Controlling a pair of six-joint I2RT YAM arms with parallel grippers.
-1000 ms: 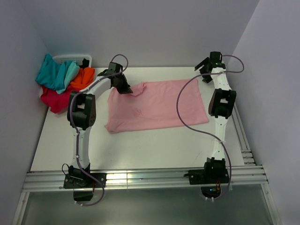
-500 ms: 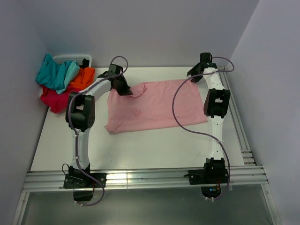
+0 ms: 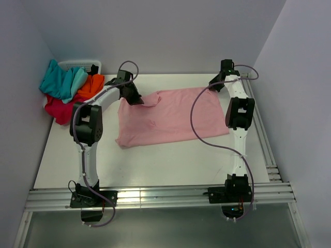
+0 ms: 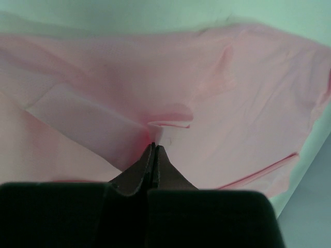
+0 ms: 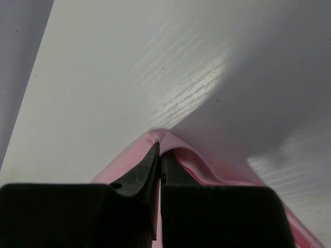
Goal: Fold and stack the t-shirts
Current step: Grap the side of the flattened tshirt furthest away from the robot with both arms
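**Caller:** Right arm has swung in from the back edge over the last second. The right gripper (image 3: 217,87) now sits on the far right corner of the pink t-shirt (image 3: 173,116), and the left gripper (image 3: 132,97) has edged a touch leftward.

**Analyst:** Both clamped?

**Caller:** Both pinched tight on cloth. The left wrist view shows a small pucker of pink at the tips. The right has only a thin ridge of hem.

**Analyst:** So that's the danger?

**Caller:** I'd say so. The shirt lies spread on the table (image 3: 155,160), with the other tees (image 3: 67,89) heaped at the far left. If the arms lift or pull unevenly, that slim right-hand bite could slip free. Then the fold would land skewed or bunched.
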